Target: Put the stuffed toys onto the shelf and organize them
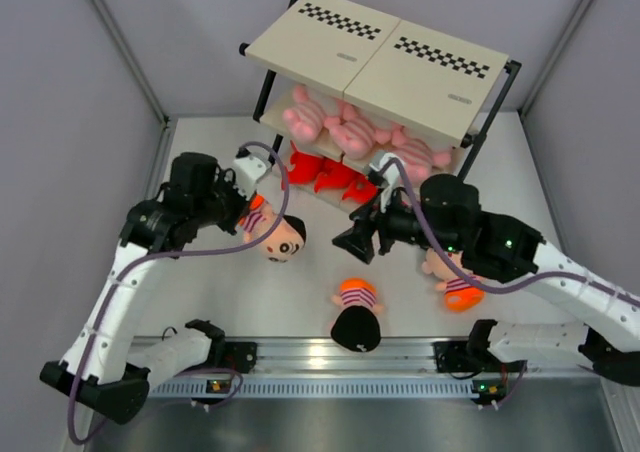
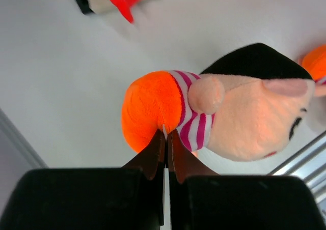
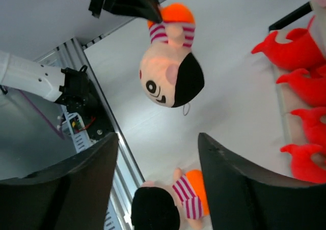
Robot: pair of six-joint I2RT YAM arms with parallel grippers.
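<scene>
My left gripper [image 1: 254, 212] is shut on the orange shorts of a boy doll [image 1: 280, 236] and holds it by them, head hanging down; in the left wrist view the jaws [image 2: 165, 132] pinch the doll [image 2: 224, 108]. My right gripper [image 1: 356, 240] is open and empty, and its wrist view [image 3: 158, 181] looks past that hanging doll [image 3: 170, 69]. A second doll [image 1: 357, 314] lies on the table at front centre, also in the right wrist view [image 3: 170, 204]. A third doll [image 1: 455, 280] lies partly under the right arm. Three pink plush animals [image 1: 345, 127] lie on the middle tier of the shelf [image 1: 380, 57].
Red plush toys [image 1: 330, 177] fill the shelf's lowest tier, and they also show in the right wrist view [image 3: 300, 52]. Grey walls close in the table on both sides. The aluminium base rail [image 1: 330, 354] runs along the near edge.
</scene>
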